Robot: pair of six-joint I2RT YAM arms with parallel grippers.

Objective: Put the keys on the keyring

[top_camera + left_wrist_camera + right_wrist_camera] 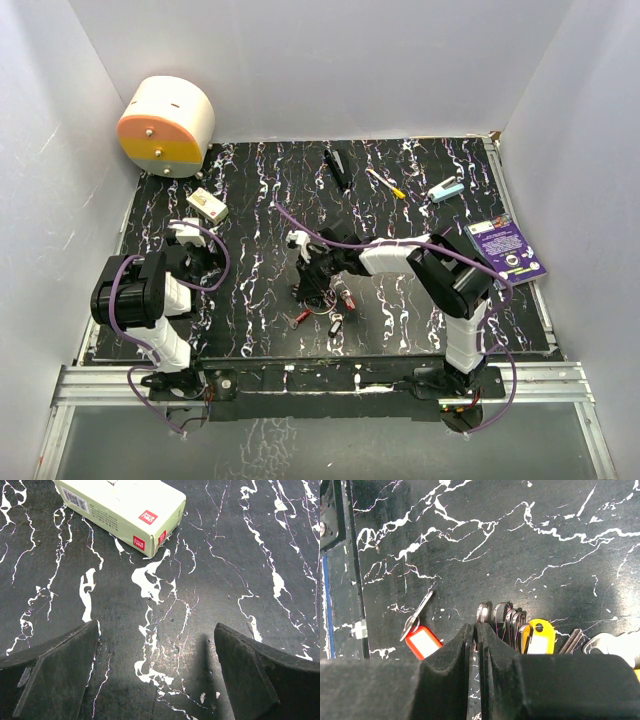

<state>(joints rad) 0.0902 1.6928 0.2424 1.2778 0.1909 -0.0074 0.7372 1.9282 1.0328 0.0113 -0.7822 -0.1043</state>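
Keys with coloured plastic heads, one yellow (540, 632) and one red (422, 641), lay either side of the right gripper (475, 628). Its jaws were pressed together, and what looked like the thin silver wire keyring (483, 611) sat at its tips; whether it was pinched could not be told. The left gripper (155, 670) hung wide open and empty. Securing the ring seemed the step in hand; next, a key needed fetching.
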